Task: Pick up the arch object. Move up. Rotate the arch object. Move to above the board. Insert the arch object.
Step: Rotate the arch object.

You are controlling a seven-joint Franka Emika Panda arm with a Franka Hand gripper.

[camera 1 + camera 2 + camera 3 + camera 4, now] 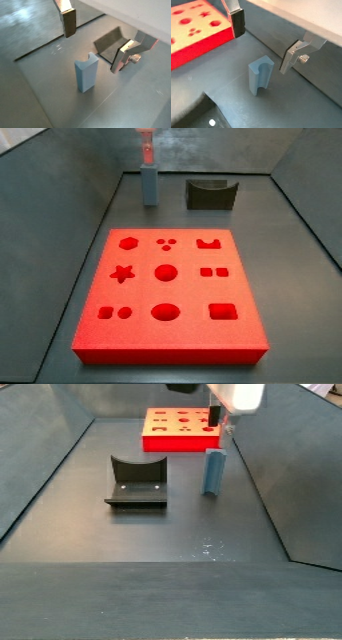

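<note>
**Arch object upright beneath the spread gripper**

The arch object point(85, 75), a pale blue-grey bar, is seen standing on end on the floor, its long axis vertical and the notch running down one side. It is placed directly below the gripper point(92, 52), whose fingers are held apart on either side, above it and not touching. A straight descent is judged to be needed. The fixture point(136, 482) stands beside it, apart; the board point(167, 328) lies further off. The descent appears unobstructed.
</note>
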